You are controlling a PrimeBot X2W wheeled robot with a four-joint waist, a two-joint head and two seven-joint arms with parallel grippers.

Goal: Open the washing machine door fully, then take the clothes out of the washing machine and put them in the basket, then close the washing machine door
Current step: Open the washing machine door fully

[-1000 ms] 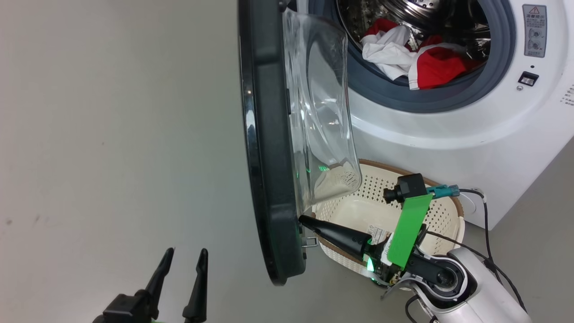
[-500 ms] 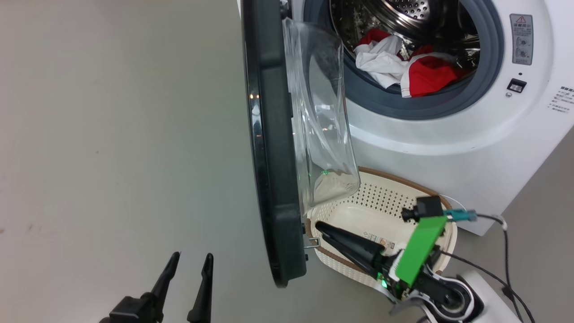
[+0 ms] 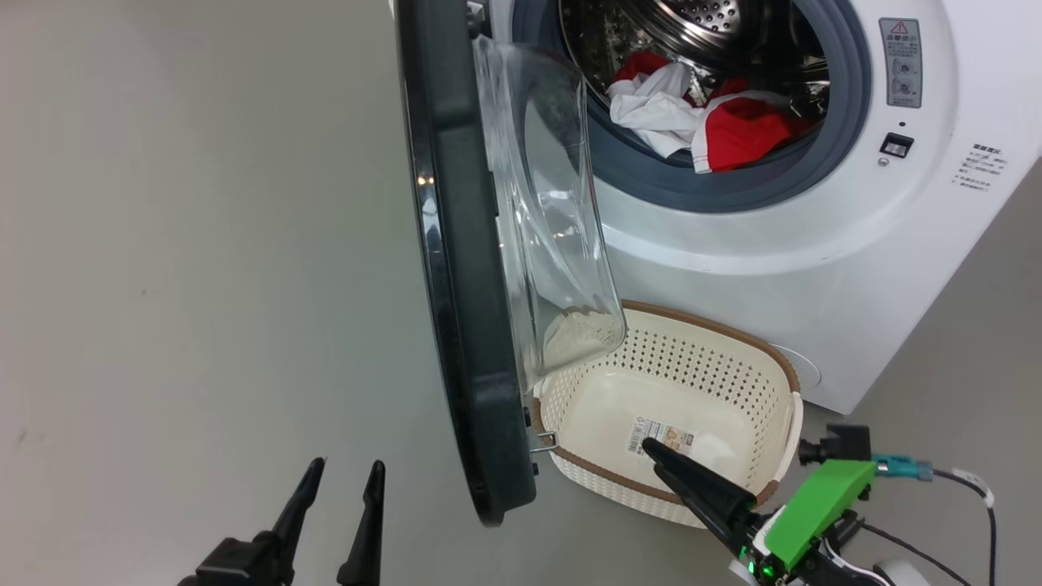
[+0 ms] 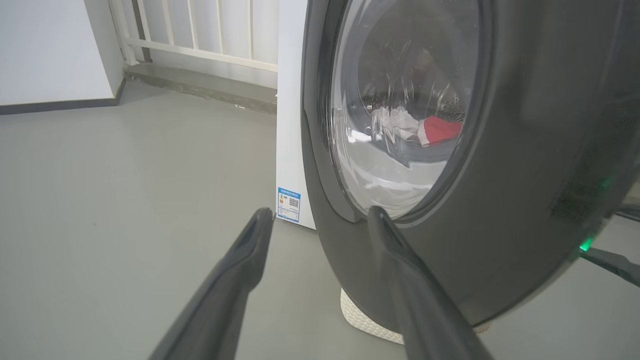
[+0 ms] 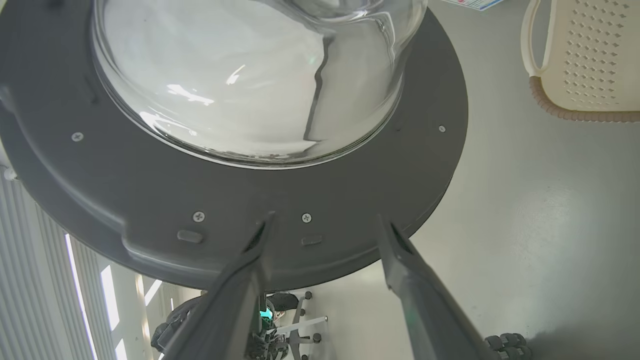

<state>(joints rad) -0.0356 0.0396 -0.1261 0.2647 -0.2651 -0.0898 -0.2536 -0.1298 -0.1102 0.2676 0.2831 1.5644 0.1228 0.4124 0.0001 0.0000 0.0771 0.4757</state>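
Clothes [image 3: 716, 130] of bright red and white fabric lie in the steel drum of the white front-loading washing machine [image 3: 814, 268], whose large round black-rimmed door [image 3: 456, 309] with a bulging glass window stands swung out to the left. The cream perforated plastic basket [image 3: 708, 327] with a brown rim sits on the floor just before the machine. The left gripper [image 3: 346, 465] hangs left of the door and the right gripper [image 5: 325, 219] over the basket's near rim, both with fingers spread, holding nothing.

Your left gripper [image 3: 347, 465] hung low on your left, its two fingers spread apart and pointing forward. Your right gripper [image 3: 651, 446] angled up and leftward, fingers likewise parted, both grippers empty.
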